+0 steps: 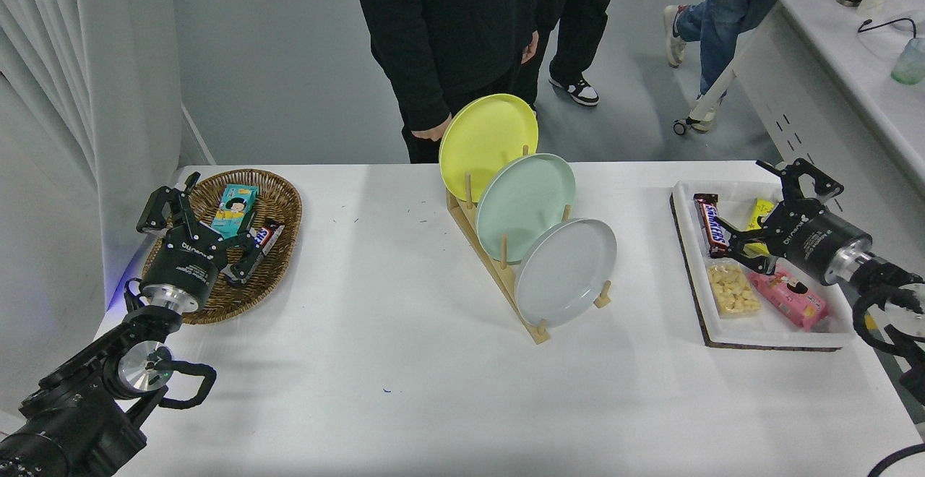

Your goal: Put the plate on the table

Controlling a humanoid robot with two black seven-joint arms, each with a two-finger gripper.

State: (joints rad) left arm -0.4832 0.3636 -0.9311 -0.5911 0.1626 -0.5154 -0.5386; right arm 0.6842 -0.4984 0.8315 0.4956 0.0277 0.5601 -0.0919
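Observation:
The light-grey plate (565,272) stands on edge in the front slot of a wooden rack (506,274) in the middle of the white table (405,361). A mint-green plate (525,205) and a yellow plate (488,146) stand behind it in the same rack. My right gripper (759,206) is open and empty above the white tray at the right, well apart from the plate. My left gripper (209,220) is parked open over the wicker basket at the left.
A wicker basket (278,195) holds a teal box and a candy bar. A white tray (766,329) holds snacks. A person in black stands at the far edge behind the rack. A white counter with cups runs at the upper right.

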